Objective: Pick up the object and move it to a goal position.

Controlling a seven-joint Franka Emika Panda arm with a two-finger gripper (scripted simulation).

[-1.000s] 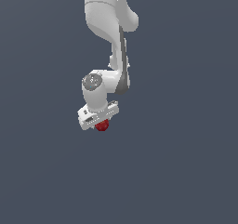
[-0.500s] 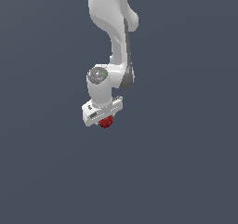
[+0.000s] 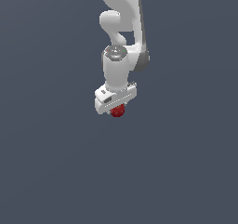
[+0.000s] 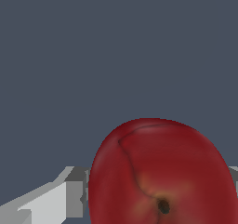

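Grey void; end effector (image 3: 118,110) downward, fruit (image 3: 117,111) clamped

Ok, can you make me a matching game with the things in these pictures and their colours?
Things:
1. fruit
2. arm
3. background
4. fruit's stem pit

Colours:
A. white
B. blue-grey
C. black
D. dark red

Pairs: 1-D, 2-A, 3-B, 4-C
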